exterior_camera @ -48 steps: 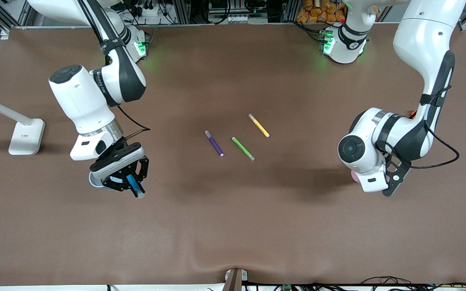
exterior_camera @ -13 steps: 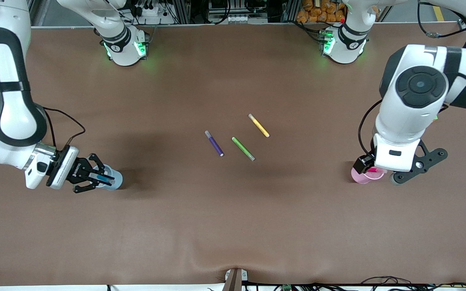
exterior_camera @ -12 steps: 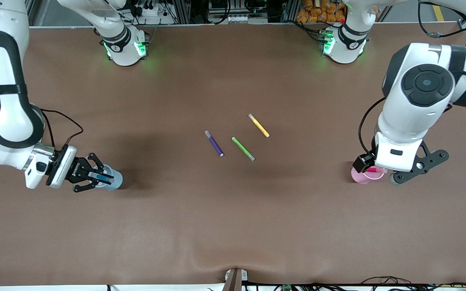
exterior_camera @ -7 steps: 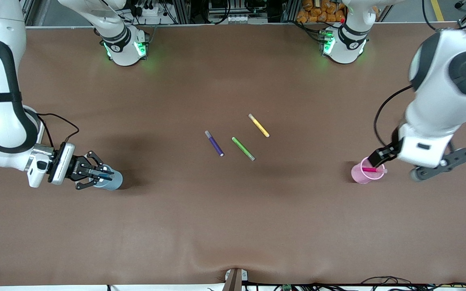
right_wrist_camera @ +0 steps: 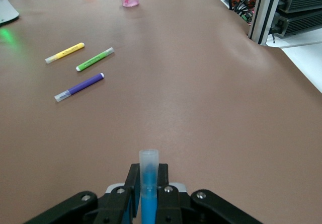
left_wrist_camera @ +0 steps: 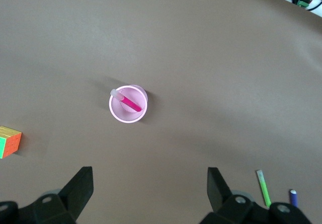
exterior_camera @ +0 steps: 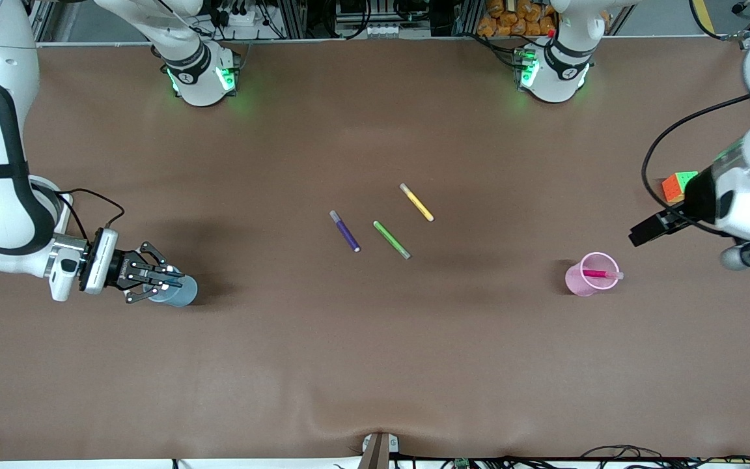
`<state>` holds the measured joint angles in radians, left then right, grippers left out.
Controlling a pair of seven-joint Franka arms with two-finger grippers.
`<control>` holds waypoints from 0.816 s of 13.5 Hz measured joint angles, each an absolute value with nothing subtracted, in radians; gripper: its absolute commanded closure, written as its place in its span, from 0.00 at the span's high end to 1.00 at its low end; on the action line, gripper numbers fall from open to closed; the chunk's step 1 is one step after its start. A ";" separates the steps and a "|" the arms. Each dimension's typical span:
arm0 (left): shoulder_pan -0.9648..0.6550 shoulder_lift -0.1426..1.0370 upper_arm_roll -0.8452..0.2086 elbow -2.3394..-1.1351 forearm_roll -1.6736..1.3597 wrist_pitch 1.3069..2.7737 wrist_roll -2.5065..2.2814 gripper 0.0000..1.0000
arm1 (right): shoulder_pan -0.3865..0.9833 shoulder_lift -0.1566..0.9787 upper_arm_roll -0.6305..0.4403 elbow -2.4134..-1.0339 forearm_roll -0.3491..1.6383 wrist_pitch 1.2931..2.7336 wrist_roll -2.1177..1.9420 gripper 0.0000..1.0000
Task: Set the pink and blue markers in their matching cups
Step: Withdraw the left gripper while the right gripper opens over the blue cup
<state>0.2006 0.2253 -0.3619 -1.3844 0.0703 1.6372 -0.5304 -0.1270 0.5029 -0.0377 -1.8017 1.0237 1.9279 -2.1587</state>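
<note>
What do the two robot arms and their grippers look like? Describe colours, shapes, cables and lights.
Both arms are glossy white with black joint bands and round black caps. Their bases glow green. A loose black cable loops beside each wrist. The right gripper is a black linkage with slim fingers; the left gripper has blocky black fingers.

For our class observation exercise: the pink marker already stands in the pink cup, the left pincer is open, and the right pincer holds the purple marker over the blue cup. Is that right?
One detail is wrong. The right pincer is shut on the blue marker, not the purple marker, which lies on the table beside the green one; the right wrist view shows it. The pink marker does stand in the pink cup, the left pincer is open, and the blue cup is below.
</note>
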 measured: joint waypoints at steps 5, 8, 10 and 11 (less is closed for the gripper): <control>0.014 0.139 -0.103 -1.396 0.050 1.533 -0.317 1.00 | -0.157 0.512 -0.038 -1.801 1.025 1.883 -2.215 0.05; -0.010 0.075 -0.036 -1.446 0.047 1.510 -0.182 1.00 | -0.184 0.536 -0.038 -1.801 1.025 1.861 -2.259 1.00; -0.011 0.037 -0.021 -1.484 0.045 1.494 -0.157 1.00 | -0.191 0.547 -0.038 -1.801 1.026 1.858 -2.276 1.00; -0.013 0.021 -0.020 -1.502 0.044 1.490 -0.156 1.00 | -0.191 0.549 -0.038 -1.800 1.027 1.856 -2.280 1.00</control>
<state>-0.0131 0.0209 -0.0204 -1.5019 0.0444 1.4899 -0.1558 -0.1909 0.5488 -0.0376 -1.7997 1.0274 1.8559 -2.2802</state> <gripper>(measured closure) 0.000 0.564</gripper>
